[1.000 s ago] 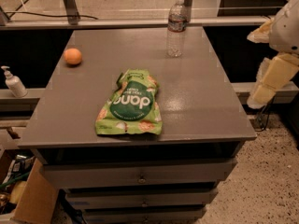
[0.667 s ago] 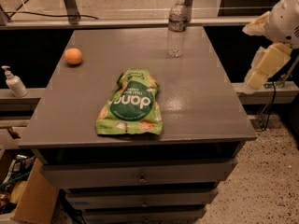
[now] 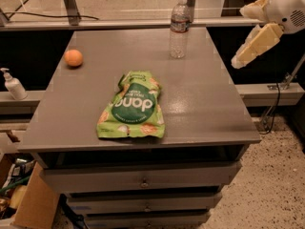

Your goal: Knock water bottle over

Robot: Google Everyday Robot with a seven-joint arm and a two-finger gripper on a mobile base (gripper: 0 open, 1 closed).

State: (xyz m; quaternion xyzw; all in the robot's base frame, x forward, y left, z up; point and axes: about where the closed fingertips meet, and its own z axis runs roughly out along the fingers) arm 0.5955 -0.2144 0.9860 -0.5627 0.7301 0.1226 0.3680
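The water bottle (image 3: pixel 179 28) is slim and clear, with a white cap and a dark label band. It stands upright near the far edge of the grey table (image 3: pixel 209 99), right of centre. My gripper (image 3: pixel 240 37) hangs in the air off the table's right side, to the right of the bottle and apart from it. Its two cream fingers (image 3: pixel 257 43) are spread open and hold nothing.
A green snack bag (image 3: pixel 132 106) lies flat in the middle of the table. An orange (image 3: pixel 73 57) sits at the far left. A white pump bottle (image 3: pixel 13 85) stands on a ledge left of the table. A cardboard box (image 3: pixel 28 204) is on the floor at the lower left.
My gripper has risen and drawn slightly closer to the table's right edge. The bottle, the bag and the orange have not moved.
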